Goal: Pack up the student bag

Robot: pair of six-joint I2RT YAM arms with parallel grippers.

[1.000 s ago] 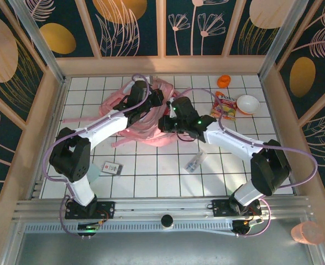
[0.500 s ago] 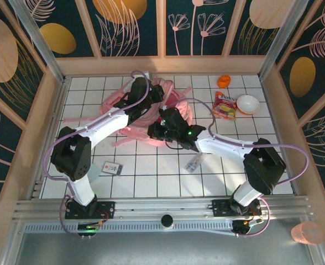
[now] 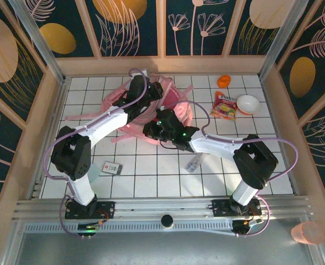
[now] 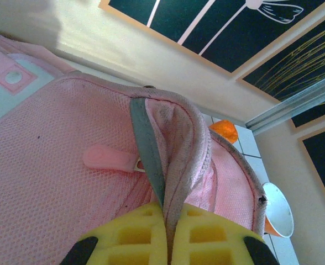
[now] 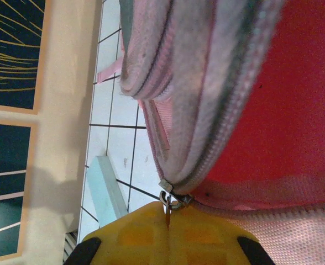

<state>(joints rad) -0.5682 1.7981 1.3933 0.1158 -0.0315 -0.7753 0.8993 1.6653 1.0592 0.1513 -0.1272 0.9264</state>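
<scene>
While left tool (image 4: 168, 234) and right tool (image 5: 167, 234) pinch student bag (image 4: 63, 182), bowl (image 3: 247, 104), packet (image 3: 224, 106) nearby

Left arm (image 3: 101, 127): rises from the base at 7 o'clock, folds at the elbow near 8 o'clock, stretches long toward 12 o'clock. Left gripper (image 3: 153, 95): closed tight, yellow pads (image 4: 129, 237) pressed together on a raised edge of the student bag (image 4: 57, 165). Right arm (image 3: 218, 144): climbs from 5 o'clock, bends near 4 o'clock, lies low pointing toward 9 o'clock. Right gripper (image 3: 151, 130): near table centre, at 6 o'clock of the left one, clamped on a zip pull (image 5: 168, 200).
</scene>
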